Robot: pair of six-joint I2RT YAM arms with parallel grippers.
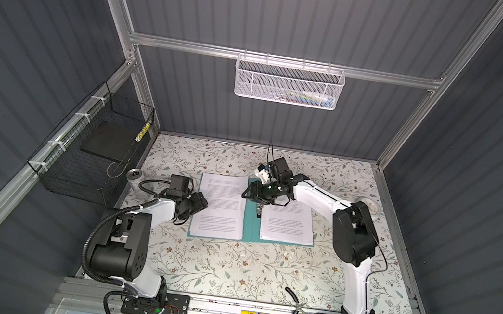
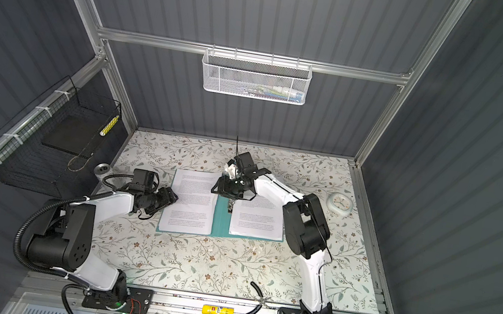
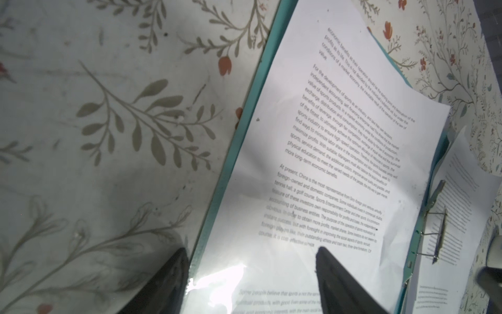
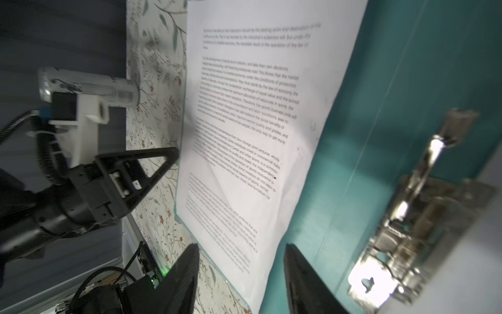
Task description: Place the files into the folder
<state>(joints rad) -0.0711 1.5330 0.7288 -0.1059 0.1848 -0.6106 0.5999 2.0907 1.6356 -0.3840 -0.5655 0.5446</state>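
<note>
Light: desk (image 1: pixel 226 263) bright, walls (image 1: pixel 24 26) dim.
Glare: white patch on paper (image 3: pixel 222 274); hot spot on metal clip (image 4: pixel 364 277).
Blur: clip and right end effector (image 4: pixel 241 246) soft in wrist view.
Shadow: soft, thin, along paper's near edge.

A teal folder (image 2: pixel 220 223) lies open at the middle of the floral desk (image 2: pixel 192 264). The left sheet (image 2: pixel 193 205) of printed text covers one cover, and the right sheet (image 2: pixel 258 225) covers the other. The left gripper (image 2: pixel 174 198) sits at the left sheet's outer edge. The right gripper (image 2: pixel 215 189) hangs over the folder's far end. A white clock (image 2: pixel 341 203) lies near the desk's right edge.
</note>
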